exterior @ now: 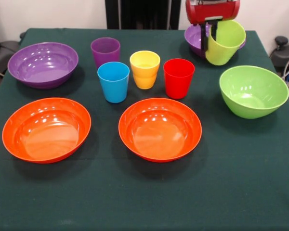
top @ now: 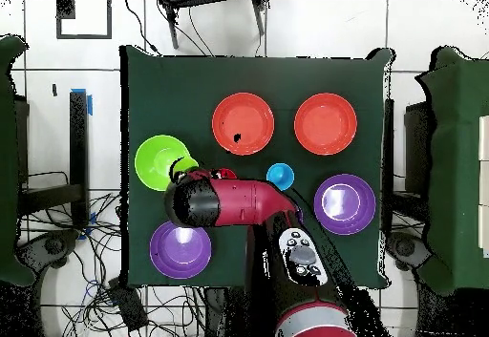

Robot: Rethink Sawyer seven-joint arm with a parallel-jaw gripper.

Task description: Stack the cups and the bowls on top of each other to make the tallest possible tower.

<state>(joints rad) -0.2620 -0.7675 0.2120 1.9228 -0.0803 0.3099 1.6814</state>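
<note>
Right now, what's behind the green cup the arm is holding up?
In the front view, a purple bowl sits on the table behind the light green cup. Only its left rim and a sliver at right show; the cup and gripper hide the rest, including its inside.

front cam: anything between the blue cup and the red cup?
Yes, the yellow cup stands between the blue cup and the red cup, set slightly farther back. This shows only in the front view.

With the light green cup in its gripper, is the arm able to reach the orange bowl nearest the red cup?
Probably yes. The gripper holds the light green cup lifted above the table, and that orange bowl lies open with nothing in it. The red cup stands just behind it, so the arm should pass above it.
</note>
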